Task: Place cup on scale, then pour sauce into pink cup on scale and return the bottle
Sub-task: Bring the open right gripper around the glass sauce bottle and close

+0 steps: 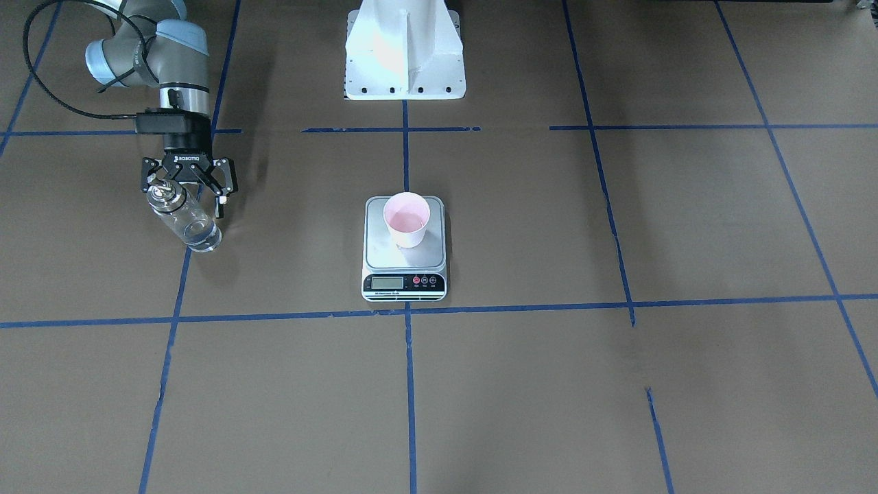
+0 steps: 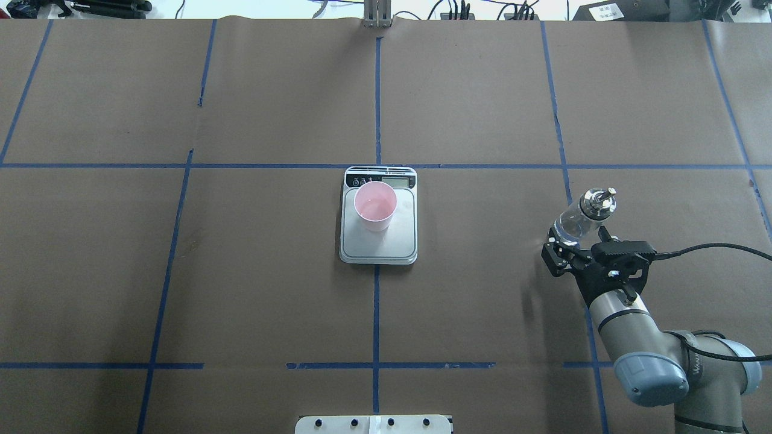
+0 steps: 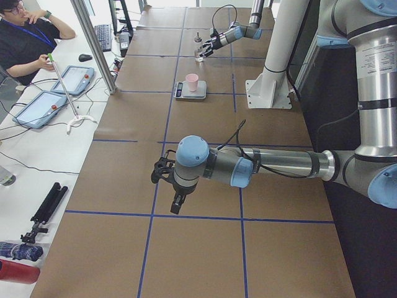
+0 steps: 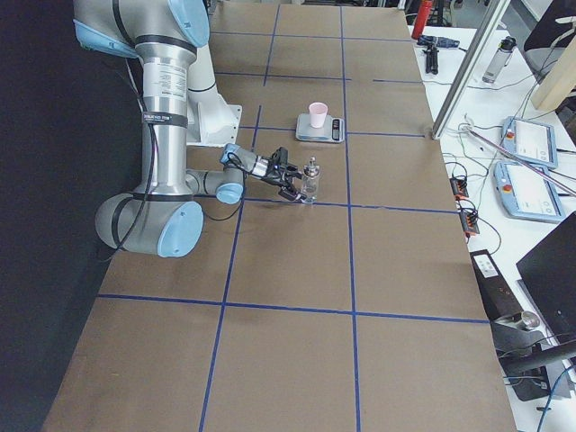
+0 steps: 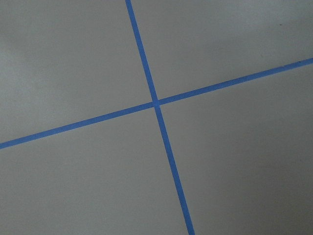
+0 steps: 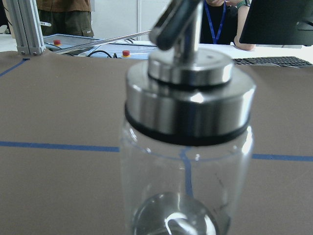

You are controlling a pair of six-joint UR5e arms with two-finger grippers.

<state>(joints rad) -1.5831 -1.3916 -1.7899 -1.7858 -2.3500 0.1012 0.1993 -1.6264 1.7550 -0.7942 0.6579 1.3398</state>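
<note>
Exterior right: bottle (image 4: pixel 311 184) upright, its long axis vertical.

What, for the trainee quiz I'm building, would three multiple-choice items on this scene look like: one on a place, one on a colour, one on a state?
1. Where is the cup? A on the scale; B beside it; C under it.
2. What colour are the tape lines? A red; B blue; C yellow.
3. How is the bottle oriented? A upside down; B on its side; C upright.

Answers: 1 A, it sits on the silver plate; 2 B, they are blue in every view; 3 C, its metal top points up.
</note>
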